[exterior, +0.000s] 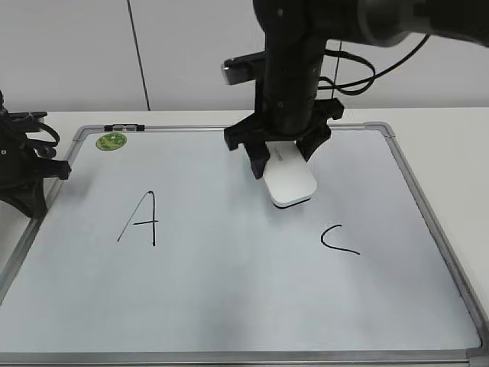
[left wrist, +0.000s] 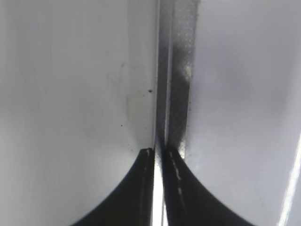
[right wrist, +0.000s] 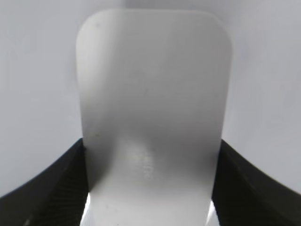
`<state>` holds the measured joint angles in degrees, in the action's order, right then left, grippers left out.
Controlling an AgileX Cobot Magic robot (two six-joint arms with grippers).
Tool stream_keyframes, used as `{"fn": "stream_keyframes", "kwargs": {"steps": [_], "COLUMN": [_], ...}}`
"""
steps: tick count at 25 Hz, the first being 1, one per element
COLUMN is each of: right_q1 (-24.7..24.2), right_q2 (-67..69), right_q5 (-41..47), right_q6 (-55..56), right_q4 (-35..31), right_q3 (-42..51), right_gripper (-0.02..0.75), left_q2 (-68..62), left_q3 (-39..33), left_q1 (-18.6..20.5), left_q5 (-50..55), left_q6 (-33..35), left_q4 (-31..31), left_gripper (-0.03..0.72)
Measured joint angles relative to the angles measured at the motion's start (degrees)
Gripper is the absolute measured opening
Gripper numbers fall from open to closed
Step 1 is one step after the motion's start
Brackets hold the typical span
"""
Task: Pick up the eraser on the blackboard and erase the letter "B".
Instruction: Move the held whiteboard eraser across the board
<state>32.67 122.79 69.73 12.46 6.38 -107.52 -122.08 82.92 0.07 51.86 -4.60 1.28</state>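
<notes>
Blackboard fills the exterior view; the right gripper clasps the eraser at upper centre, its base above the board between the "A" and "C". No "B" shows. The green magnet sits upper left.

Left wrist view: the left gripper has its jaws pressed together beside the board's frame.

Right wrist view: the eraser fills the centre, both fingers gripping its sides.

eraser: white rounded block, thin black base, held above the board between "A" and "C"
blackboard: white dry-erase surface, grey frame, lying flat
letter "B": not visible
</notes>
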Motion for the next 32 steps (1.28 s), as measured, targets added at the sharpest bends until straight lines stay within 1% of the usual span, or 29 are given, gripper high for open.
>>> {"fn": "stream_keyframes", "kwargs": {"steps": [3, 6, 7, 9, 11, 16, 23, 32], "right_q1": [-2.9, -8.1, -10.4, -13.0, -17.1, -23.2, -27.5, -28.1], "right_q2": [-0.3, -0.3, -0.3, -0.3, -0.3, -0.3, -0.2, 3.1], "right_q5": [0.0, 0.2, 0.2, 0.2, 0.2, 0.2, 0.2, 0.3], "right_q6": [-0.5, -1.5, -2.3, -3.4, -5.2, -7.0, -8.8, -10.3], "right_q4": [-0.3, -1.2, -2.0, -3.1, -4.8, -6.4, -8.9, -9.8], "right_q3": [-0.7, -0.7, -0.7, -0.7, -0.7, -0.7, 2.1, 4.8], "right_gripper": [0.516, 0.516, 0.516, 0.516, 0.516, 0.516, 0.516, 0.516], "left_q2": [0.0, 0.0, 0.0, 0.0, 0.0, 0.0, 0.0, 0.0], "left_q3": [0.0, 0.0, 0.0, 0.0, 0.0, 0.0, 0.0, 0.0], "left_q1": [0.0, 0.0, 0.1, 0.1, 0.1, 0.1, 0.2, 0.3], "left_q5": [0.0, 0.0, 0.0, 0.0, 0.0, 0.0, 0.0, 0.0], "left_q6": [0.0, 0.0, 0.0, 0.0, 0.0, 0.0, 0.1, 0.2], "left_q4": [0.1, 0.2, 0.4, 0.3, 0.4, 0.4, 0.7, 1.0], "left_gripper": [0.027, 0.027, 0.027, 0.027, 0.027, 0.027, 0.027, 0.027]}}
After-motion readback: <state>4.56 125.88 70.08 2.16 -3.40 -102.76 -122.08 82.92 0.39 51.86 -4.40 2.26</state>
